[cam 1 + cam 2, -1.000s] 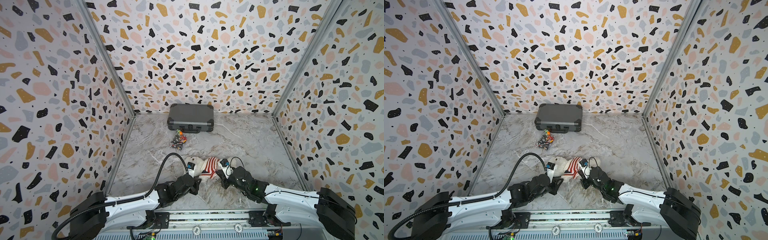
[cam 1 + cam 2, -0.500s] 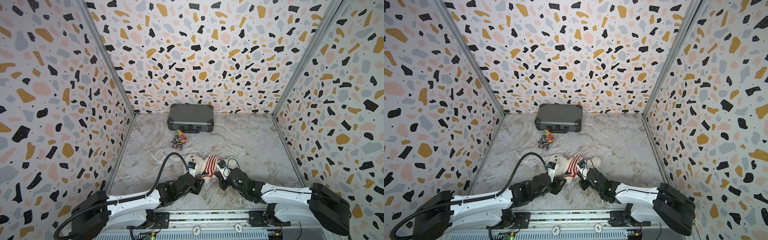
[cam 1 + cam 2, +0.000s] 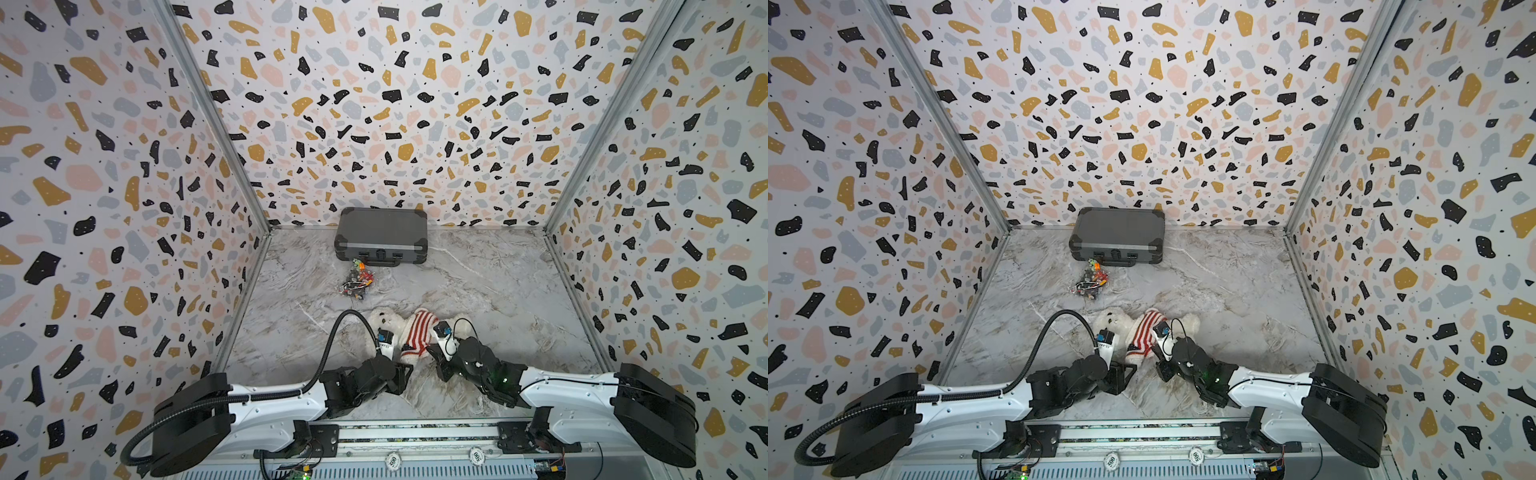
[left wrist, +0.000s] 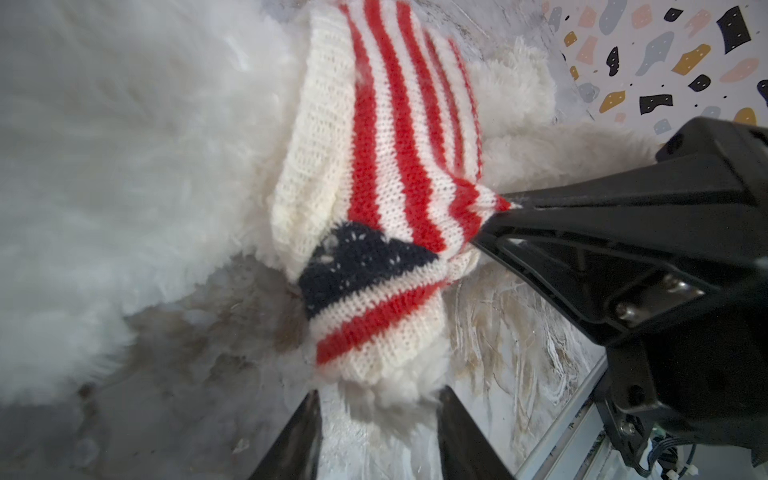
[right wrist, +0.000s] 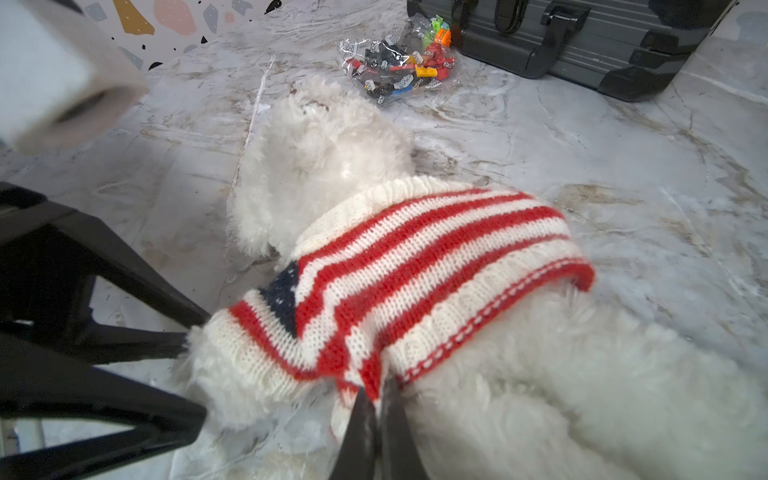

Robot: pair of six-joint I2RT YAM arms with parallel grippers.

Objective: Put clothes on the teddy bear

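Near the front edge of the marble tabletop (image 3: 498,291), about midway along it, the teddy bear (image 3: 386,322) lay with its long axis roughly parallel to that edge. Its head pointed toward the left arm's side and its legs toward the right arm's. A red-and-white striped knitted sweater (image 3: 417,332) covered its torso from neck to waist. One sleeved arm stuck out toward the front edge, and white paw fur showed past the cuff.

That arm pointed straight at the left gripper (image 4: 378,395). Its fingers (image 4: 299,436) stood spread, with the paw between their tips and nothing pinched. The right gripper (image 5: 376,399) had its jaws pressed together on a fold of the sweater's side, just below that sleeve.

The left gripper was the nearer one to the paw. Any tug on the cuff or paw would probably run along the sleeve, toward the front edge. The two grippers worked close together, so they crowded each other most.

A grey hard case (image 3: 380,237) at the far edge and a clear bag of toy bricks (image 3: 357,284) before it lay well apart. Whether the bear's far arm was sleeved could not be told.
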